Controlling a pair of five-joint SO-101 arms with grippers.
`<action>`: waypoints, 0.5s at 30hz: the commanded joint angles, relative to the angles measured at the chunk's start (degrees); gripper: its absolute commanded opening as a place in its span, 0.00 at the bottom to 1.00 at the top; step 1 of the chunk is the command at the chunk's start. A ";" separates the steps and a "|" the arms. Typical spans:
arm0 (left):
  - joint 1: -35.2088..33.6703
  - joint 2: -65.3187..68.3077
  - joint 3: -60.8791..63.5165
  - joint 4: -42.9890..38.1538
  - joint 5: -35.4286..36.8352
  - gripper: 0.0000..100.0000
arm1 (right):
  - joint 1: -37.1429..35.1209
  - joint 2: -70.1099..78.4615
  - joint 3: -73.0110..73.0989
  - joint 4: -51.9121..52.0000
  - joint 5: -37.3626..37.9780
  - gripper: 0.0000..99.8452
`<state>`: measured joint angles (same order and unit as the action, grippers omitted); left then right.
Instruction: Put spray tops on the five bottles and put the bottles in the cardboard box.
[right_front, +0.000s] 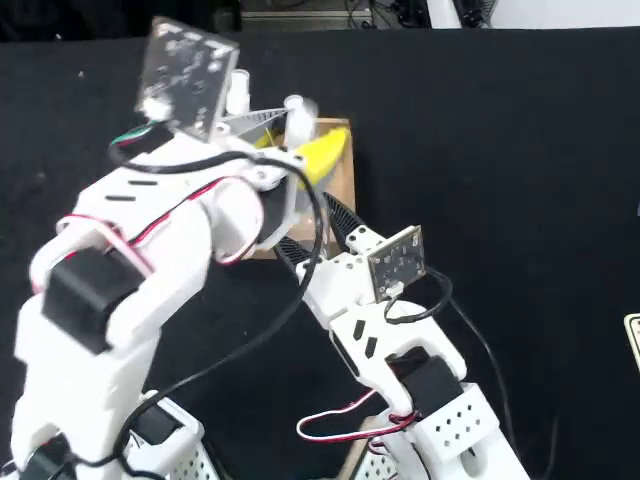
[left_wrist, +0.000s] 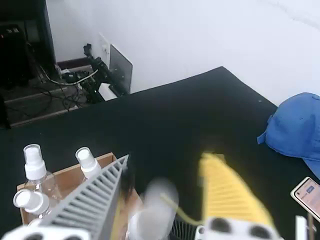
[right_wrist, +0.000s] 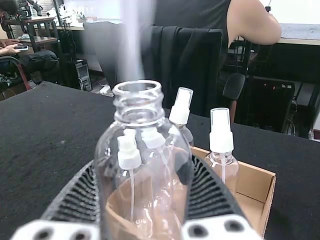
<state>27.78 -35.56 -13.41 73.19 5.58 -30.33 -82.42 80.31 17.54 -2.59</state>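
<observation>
My right gripper (right_wrist: 142, 202) is shut on a clear, open-necked bottle (right_wrist: 142, 150) held upright between its black fingers (right_wrist: 75, 197). Just above the neck hangs a blurred dip tube (right_wrist: 132, 45). It belongs to the white spray top (left_wrist: 156, 205), which sits between the grey and yellow fingers of my left gripper (left_wrist: 165, 170), now opening. In the high view the left gripper (right_front: 292, 135) is over the cardboard box, beyond the right gripper (right_front: 312, 232). Several capped bottles (right_wrist: 221, 137) stand in the box (right_wrist: 255, 185).
The table is black cloth. A blue cap (left_wrist: 295, 130) and a phone (left_wrist: 307, 192) lie off to one side in the left wrist view. The large left arm (right_front: 150, 270) hides much of the box and the held bottle from above.
</observation>
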 joint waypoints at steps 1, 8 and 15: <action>0.57 -2.99 0.22 3.25 0.26 0.26 | -0.53 0.40 -0.31 -1.93 -0.35 0.01; -6.99 -5.98 -3.56 7.65 -2.73 0.26 | -0.35 0.40 -0.22 -1.49 -0.35 0.01; -35.30 -5.80 2.07 9.23 -4.04 0.26 | 9.32 0.40 -0.84 0.97 -0.44 0.01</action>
<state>9.32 -41.45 -14.20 82.24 2.07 -27.87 -82.42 80.31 17.54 -2.77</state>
